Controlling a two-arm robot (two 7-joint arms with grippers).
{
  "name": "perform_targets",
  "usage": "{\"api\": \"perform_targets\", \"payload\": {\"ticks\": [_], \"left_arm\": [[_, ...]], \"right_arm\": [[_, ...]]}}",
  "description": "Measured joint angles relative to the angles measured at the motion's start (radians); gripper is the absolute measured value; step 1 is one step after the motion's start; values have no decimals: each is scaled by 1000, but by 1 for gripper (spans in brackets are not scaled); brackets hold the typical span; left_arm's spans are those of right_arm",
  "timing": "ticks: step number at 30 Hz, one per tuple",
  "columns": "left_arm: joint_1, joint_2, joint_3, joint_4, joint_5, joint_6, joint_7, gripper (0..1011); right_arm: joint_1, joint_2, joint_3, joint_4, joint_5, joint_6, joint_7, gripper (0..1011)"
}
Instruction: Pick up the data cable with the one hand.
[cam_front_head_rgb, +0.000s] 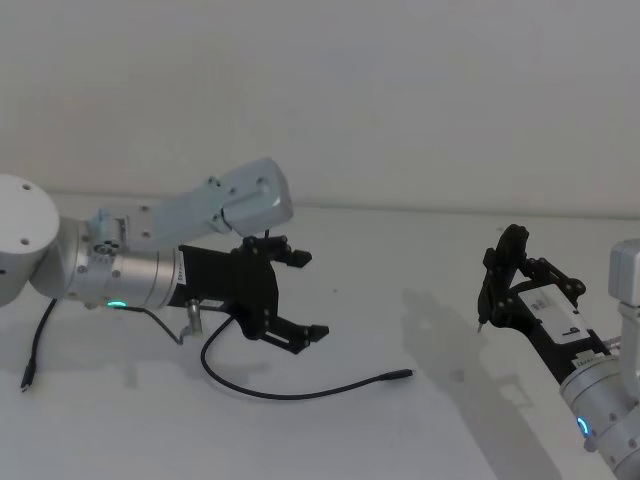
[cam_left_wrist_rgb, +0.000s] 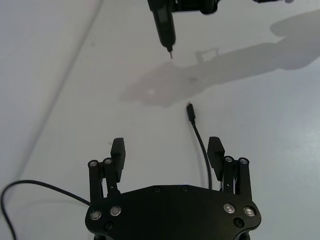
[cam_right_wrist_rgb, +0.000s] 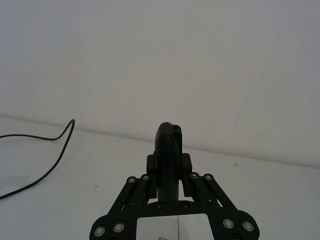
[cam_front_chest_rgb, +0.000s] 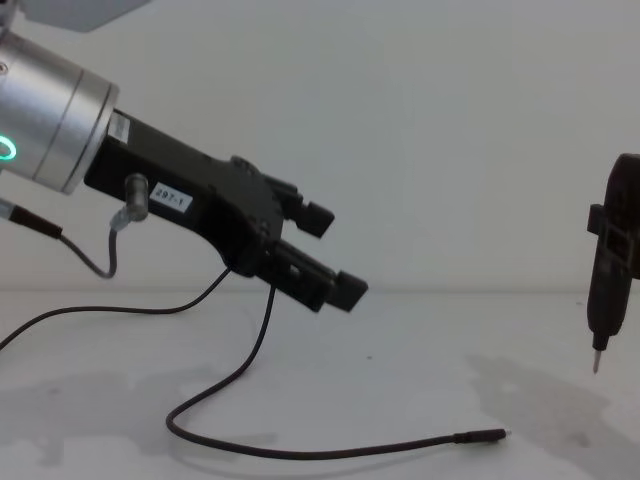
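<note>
The left gripper (cam_front_chest_rgb: 338, 252), fingers spread and empty, hovers above the cable (cam_front_chest_rgb: 330, 452) lying loose near the bench's (cam_front_head_rgb: 100, 430) front edge, so grasp and lift are not yet done; the right gripper (cam_right_wrist_rgb: 168, 166), pinching a pen tool (cam_right_wrist_rgb: 168, 140), hangs by the right edge.
</note>
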Motion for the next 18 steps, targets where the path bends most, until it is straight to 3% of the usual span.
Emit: {"api": "perform_targets", "payload": {"ticks": [10,18], "left_arm": [[1,-9,26,-5,-17,83,-2,1001],[1,-19,52,5,-19,109,1,1001]], "right_arm": [[0,0,0,0,0,0,0,268],[0,0,0,0,0,0,0,268]]}}
